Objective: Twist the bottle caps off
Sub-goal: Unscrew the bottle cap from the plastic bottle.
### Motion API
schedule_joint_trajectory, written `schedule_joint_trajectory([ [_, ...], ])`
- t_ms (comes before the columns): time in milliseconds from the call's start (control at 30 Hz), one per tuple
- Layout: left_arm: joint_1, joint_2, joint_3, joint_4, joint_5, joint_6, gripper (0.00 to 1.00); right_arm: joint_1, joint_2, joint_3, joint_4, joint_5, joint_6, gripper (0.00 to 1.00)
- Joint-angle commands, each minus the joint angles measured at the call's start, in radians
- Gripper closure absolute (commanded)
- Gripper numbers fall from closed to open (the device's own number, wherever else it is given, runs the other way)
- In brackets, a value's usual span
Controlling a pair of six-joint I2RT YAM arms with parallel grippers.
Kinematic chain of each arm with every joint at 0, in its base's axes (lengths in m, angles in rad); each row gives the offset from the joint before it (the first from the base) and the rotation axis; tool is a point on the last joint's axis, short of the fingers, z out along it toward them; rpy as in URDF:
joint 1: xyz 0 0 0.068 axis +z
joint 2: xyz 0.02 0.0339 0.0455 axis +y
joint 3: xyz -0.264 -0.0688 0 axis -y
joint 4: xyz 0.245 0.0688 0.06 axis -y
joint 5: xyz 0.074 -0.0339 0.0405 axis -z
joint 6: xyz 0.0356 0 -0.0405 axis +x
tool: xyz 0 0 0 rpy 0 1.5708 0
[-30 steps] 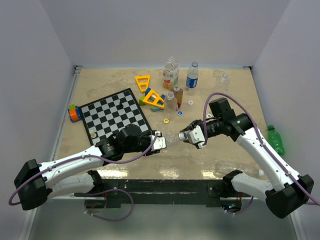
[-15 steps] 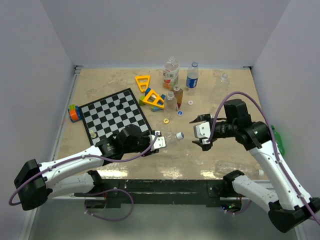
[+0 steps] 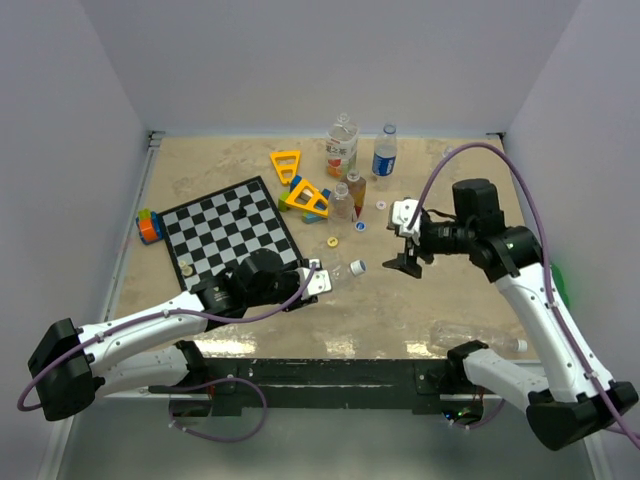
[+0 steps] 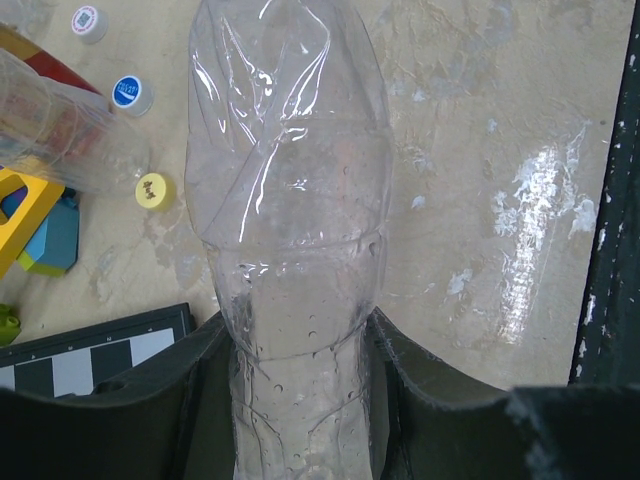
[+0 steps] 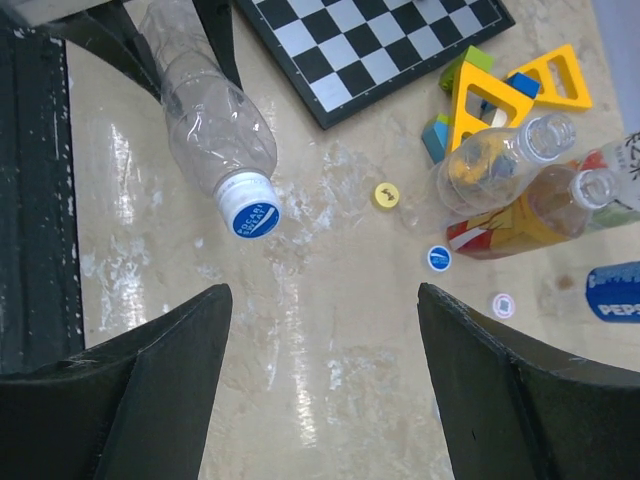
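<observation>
My left gripper (image 4: 300,400) is shut on a clear unlabelled bottle (image 4: 288,190), which lies level above the table and points right. Its blue-and-white cap (image 5: 250,215) is on the neck and faces my right gripper (image 5: 325,300). That gripper is open and empty, a short way right of the cap (image 3: 357,267). From above, the left gripper (image 3: 318,280) sits at table centre and the right gripper (image 3: 405,240) hangs beside it. Loose caps lie on the table: yellow (image 5: 386,195), blue (image 5: 438,258), white (image 5: 503,305).
Two uncapped bottles (image 3: 348,196) stand by yellow triangle frames (image 3: 305,195). Orange-label (image 3: 342,145) and blue-label (image 3: 385,152) bottles stand at the back, with a small clear one (image 3: 449,156). A green bottle (image 3: 555,285) is at right, a chessboard (image 3: 230,235) and toy blocks (image 3: 150,226) at left.
My right gripper has opened, let go of the cap end of the bottle and drawn back to the right and away. The left arm and its bottle have stayed still.
</observation>
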Motion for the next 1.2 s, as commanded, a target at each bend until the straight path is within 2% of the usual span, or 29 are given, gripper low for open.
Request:
schedule_joint_trajectory([
  [0, 0.003, -0.023, 0.013, 0.018, -0.041, -0.021, 1.0, -0.004, 0.07, 0.058, 0.034, -0.072, 0.128, 0.22],
  [267, 0.003, -0.023, 0.016, 0.017, -0.099, -0.023, 1.0, -0.01, 0.161, 0.064, 0.072, -0.175, 0.222, 0.23],
  [633, 0.003, -0.021, 0.018, 0.017, -0.115, -0.024, 1.0, -0.01, 0.178, 0.017, 0.156, -0.247, 0.341, 0.23],
  [967, 0.003, -0.021, 0.021, 0.017, -0.115, -0.027, 1.0, -0.01, 0.245, 0.012, 0.187, -0.27, 0.418, 0.21],
  [1167, 0.003, -0.026, 0.025, 0.018, -0.11, -0.032, 1.0, -0.002, 0.344, 0.001, 0.215, -0.263, 0.461, 0.22],
])
